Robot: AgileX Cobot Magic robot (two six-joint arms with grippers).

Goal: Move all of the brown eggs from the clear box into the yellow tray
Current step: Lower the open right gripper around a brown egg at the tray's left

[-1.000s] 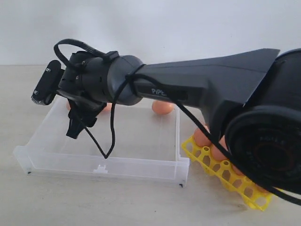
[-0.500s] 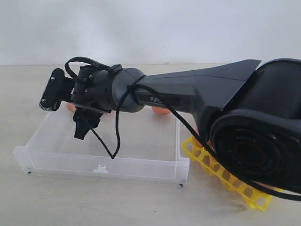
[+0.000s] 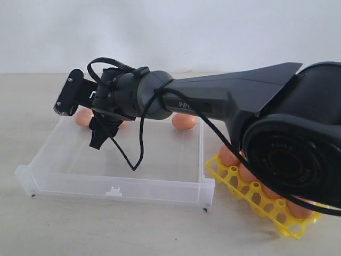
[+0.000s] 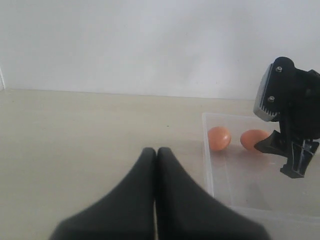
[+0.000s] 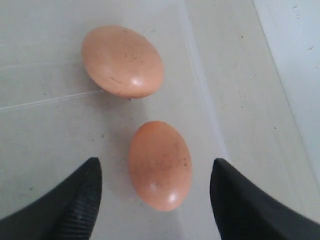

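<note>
Two brown eggs (image 5: 123, 61) (image 5: 160, 164) lie in the far left corner of the clear box (image 3: 64, 178). My right gripper (image 5: 156, 166) is open and hangs over the nearer egg, one finger (image 5: 75, 200) on each side with a gap to the shell. From the outside, the right gripper (image 3: 100, 134) reaches across the box beside an egg (image 3: 83, 117), and a third egg (image 3: 184, 121) rests by the back wall. The yellow tray (image 3: 234, 184) to the right of the box holds several eggs (image 3: 229, 156). My left gripper (image 4: 156, 152) is shut and empty, outside the box.
The right arm's thick black body (image 3: 234, 101) spans the box and hides part of the tray. A loose black cable (image 3: 136, 160) dangles into the box. The box's low wall (image 4: 206, 150) stands between the left gripper and the eggs. A white wall closes the back.
The right gripper has moved toward the back left corner of the box and now straddles an egg. The leftmost egg has come into sight in the exterior view.
</note>
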